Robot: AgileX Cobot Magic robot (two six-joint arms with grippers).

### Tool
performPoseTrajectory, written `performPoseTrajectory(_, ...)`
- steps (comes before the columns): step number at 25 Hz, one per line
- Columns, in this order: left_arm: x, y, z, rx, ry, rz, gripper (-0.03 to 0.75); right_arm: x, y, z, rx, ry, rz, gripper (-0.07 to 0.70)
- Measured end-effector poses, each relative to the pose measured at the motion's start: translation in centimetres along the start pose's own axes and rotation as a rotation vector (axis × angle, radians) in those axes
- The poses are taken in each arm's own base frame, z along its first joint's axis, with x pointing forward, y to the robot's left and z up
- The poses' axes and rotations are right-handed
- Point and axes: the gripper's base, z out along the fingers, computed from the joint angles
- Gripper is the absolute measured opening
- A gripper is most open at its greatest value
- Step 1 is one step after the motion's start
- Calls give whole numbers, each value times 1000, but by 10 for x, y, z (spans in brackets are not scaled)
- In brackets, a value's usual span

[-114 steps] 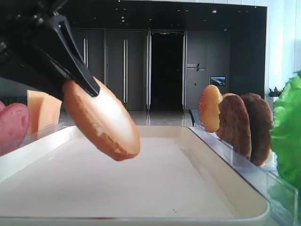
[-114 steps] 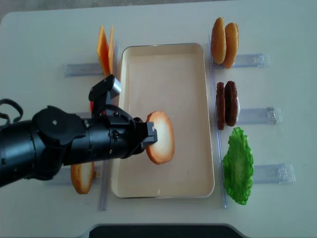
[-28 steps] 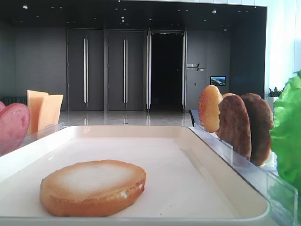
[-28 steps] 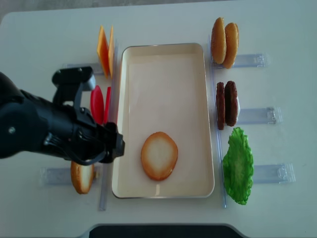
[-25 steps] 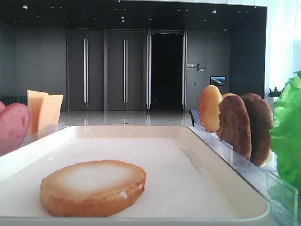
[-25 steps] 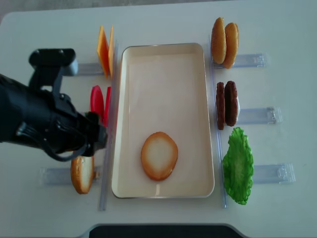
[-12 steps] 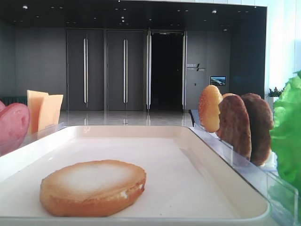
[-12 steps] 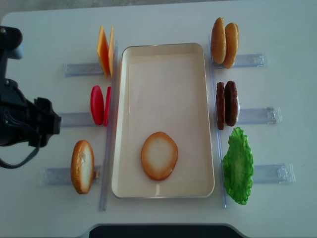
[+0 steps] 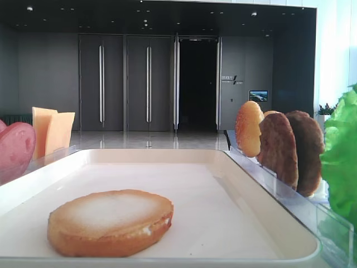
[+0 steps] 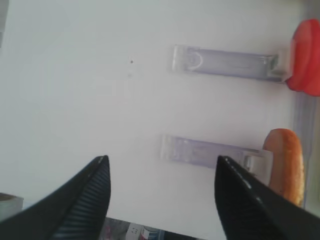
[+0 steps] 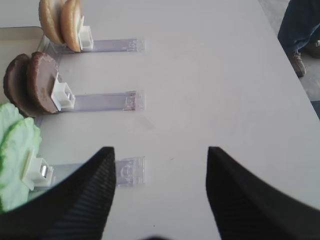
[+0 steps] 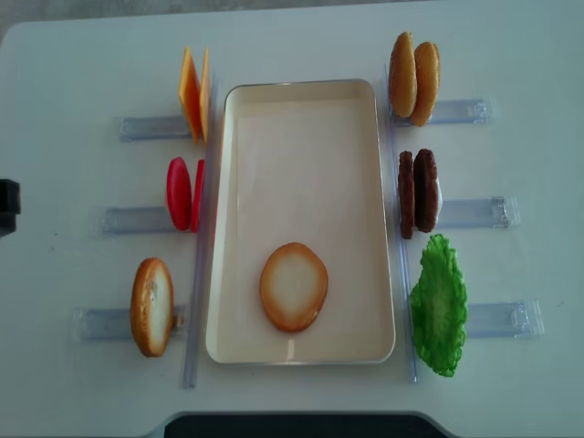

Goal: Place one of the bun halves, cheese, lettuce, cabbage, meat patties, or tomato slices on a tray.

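One bun half (image 12: pixel 293 286) lies flat, cut face up, in the near part of the cream tray (image 12: pixel 301 88), free of both grippers. The low view shows the same bun half (image 9: pixel 110 221). My left gripper (image 10: pixel 161 158) hangs open and empty over bare table, left of the racked bun half (image 10: pixel 285 165) and the tomato slices (image 10: pixel 305 55). My right gripper (image 11: pixel 160 150) is open and empty over bare table, right of the lettuce (image 11: pixel 15 150) and the meat patties (image 11: pixel 32 87). Cheese (image 12: pixel 193 93) stands at the tray's far left. Cabbage is out of view.
Clear plastic racks (image 12: pixel 137 219) flank the tray on both sides and hold the upright food. Two more bun halves (image 12: pixel 413 78) stand at the far right. A dark part of the left arm (image 12: pixel 7 208) shows at the left edge of the overhead view.
The left arm has pulled back to the left, almost out of the overhead view. The bun half in the tray was set down by the left gripper.
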Motion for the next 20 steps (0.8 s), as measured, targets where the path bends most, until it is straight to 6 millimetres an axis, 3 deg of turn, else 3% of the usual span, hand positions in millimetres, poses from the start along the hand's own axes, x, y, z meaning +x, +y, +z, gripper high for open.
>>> performPoseTrajectory(5, 17, 6, 3, 33, 32, 15, 491, 0, 0, 0, 0, 0, 0, 388)
performPoseTrajectory(15, 121, 23, 7, 80, -124, -11, 365, 0, 0, 0, 0, 0, 0, 388)
performPoseTrajectory(20, 153, 30, -1, 133, -315, -60, 312, 0, 0, 0, 0, 0, 0, 388)
